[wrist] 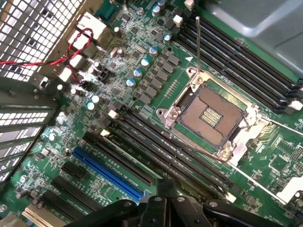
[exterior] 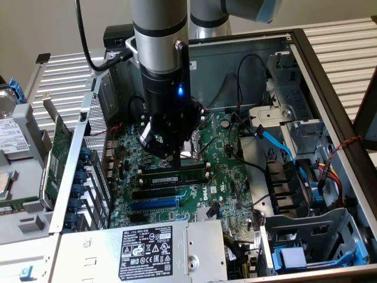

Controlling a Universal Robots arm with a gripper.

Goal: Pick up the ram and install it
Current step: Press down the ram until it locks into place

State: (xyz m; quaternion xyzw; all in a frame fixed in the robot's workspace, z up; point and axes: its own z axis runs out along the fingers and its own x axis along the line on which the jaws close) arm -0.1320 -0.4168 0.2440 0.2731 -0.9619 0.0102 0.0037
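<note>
Inside the open grey metal computer case (exterior: pixel 330 88), over the green motherboard (exterior: pixel 235 183), seen from the room:

Item 1, the ram (exterior: pixel 177 175): long, narrow green circuit-board stick with a pale label, standing on edge along a black memory slot. By the exterior view it sits at about seven o'clock from the square silver processor socket (exterior: pixel 197 144) and at twelve o'clock from the long blue expansion slot (exterior: pixel 154 203). Whether its end latches have caught cannot be told.

Item 2, the hand (exterior: pixel 177 158): black, two-fingered, on the grey-and-black arm, pointing straight down. Fingers drawn fully together, nothing clamped between them. The tips sit right at the stick's top edge, near its middle; contact looks likely but is not certain. The wrist view has the closed fingertips (wrist: pixel 164 189) over the bank of black memory slots (wrist: pixel 165 146) beside the open socket (wrist: pixel 210 116).

Item 3, handling note, as a judgement: the stick looks placed and the work appears to be seating it. A good seat wants a straight downward press, squarely on the top edge, never sideways, since a thin board tilts easily in its slot. Pressing only mid-length may leave one end high, so both ends deserve checking.

Item 4, surroundings: silver power-supply box with black label (exterior: pixel 147 247) at six o'clock; larger green expansion card (exterior: pixel 56 156) propped outside at nine o'clock, well apart.
</note>
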